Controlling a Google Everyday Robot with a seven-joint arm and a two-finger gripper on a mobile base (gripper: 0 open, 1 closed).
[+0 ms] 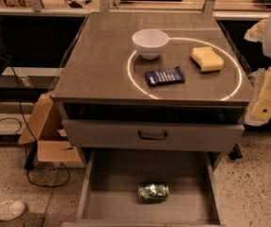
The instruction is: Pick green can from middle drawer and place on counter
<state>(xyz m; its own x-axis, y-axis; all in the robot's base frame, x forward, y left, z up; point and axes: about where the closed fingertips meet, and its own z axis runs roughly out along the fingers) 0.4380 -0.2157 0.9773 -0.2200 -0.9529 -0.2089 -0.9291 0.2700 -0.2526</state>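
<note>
The green can (153, 192) lies on its side on the floor of the open middle drawer (121, 174), near the drawer's front middle. The drawer is pulled out below a closed grey drawer front with a dark bar handle (152, 135). The counter (97, 60) is the grey-brown cabinet top above, with a bright white ring across its right half. My arm and gripper (258, 31) show at the right edge of the view, beside the counter's right side, high above and far from the can, holding nothing that I can see.
On the counter stand a white bowl (150, 42), a yellow sponge (207, 59) and a dark blue snack packet (164, 75). A cardboard box (45, 126) and cables lie on the floor at the left. A white shoe (3, 210) is at bottom left.
</note>
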